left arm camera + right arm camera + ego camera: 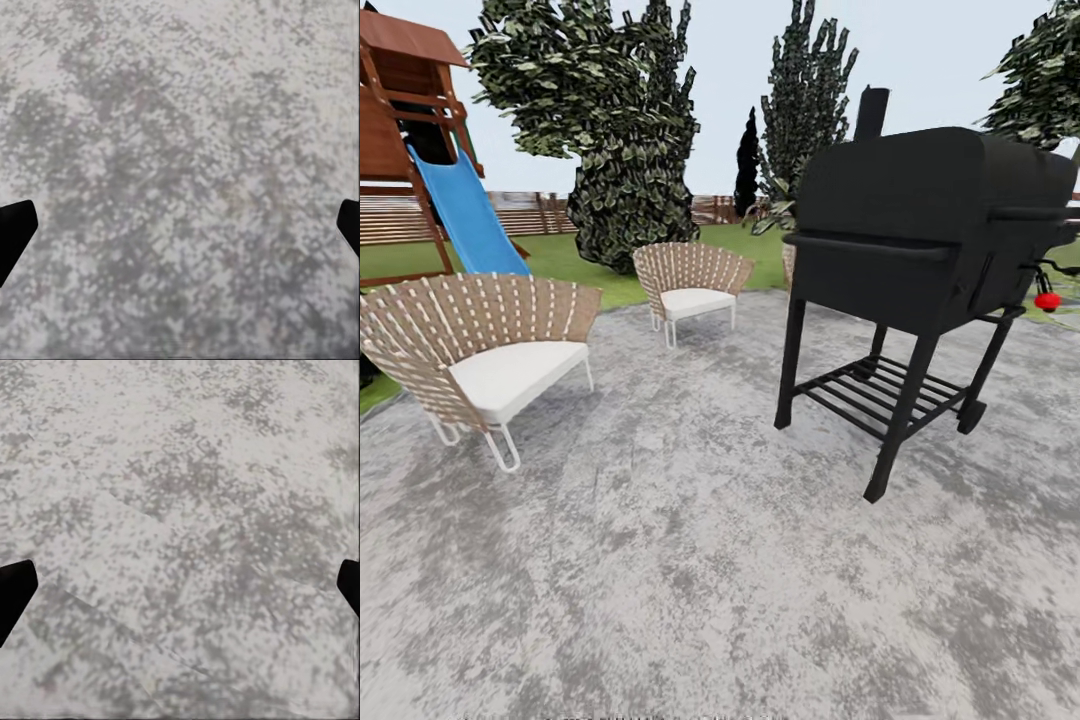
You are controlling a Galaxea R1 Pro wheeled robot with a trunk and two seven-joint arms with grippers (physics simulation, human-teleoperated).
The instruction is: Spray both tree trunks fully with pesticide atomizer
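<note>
Paving [690, 560] of mottled grey stone carries a black grill [920, 260] on the right and two woven chairs, the near chair [480, 350] at the left edge, the far chair [690, 285] at the lawn's [560, 255] border. Leafy trees [610, 130] rise behind, trunks hidden. Left jaws [180, 225] and right jaws [180, 585] stand wide apart above bare paving, holding nothing.

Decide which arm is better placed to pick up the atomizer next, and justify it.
Neither yet. The left tool and right tool both hang open over bare grey paving. No atomizer is in sight; the robot must drive on first.
</note>
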